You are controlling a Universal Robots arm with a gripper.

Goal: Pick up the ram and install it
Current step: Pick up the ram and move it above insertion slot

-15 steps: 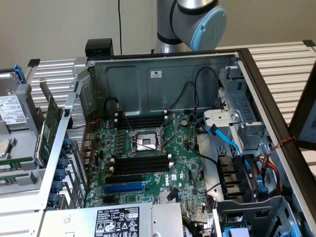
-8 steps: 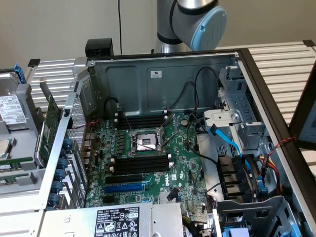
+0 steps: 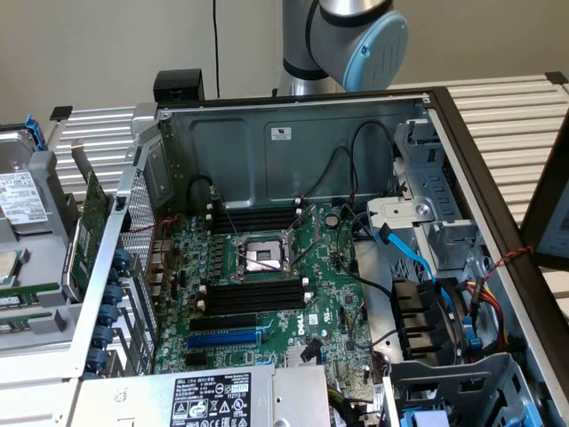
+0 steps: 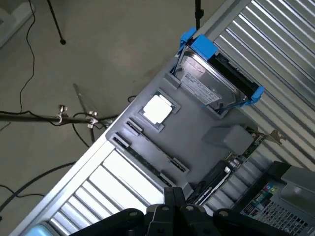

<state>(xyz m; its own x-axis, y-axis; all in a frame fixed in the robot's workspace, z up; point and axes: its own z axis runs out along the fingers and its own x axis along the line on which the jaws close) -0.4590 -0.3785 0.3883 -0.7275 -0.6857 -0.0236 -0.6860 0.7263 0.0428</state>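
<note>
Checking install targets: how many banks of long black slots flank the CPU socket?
2: the far bank behind the CPU socket, the near bank in front of it. Cables may hide more.

White mark (image 3: 317, 318) on the motherboard (image 3: 327, 267), near its blue slot: I take it to read "DELL". Power-supply label (image 3: 210, 399) at the case's near edge: certification symbols, print unreadable. Hard-drive label (image 4: 199, 89) from my wrist view and rear-wall sticker (image 3: 280, 132): illegible.
</note>
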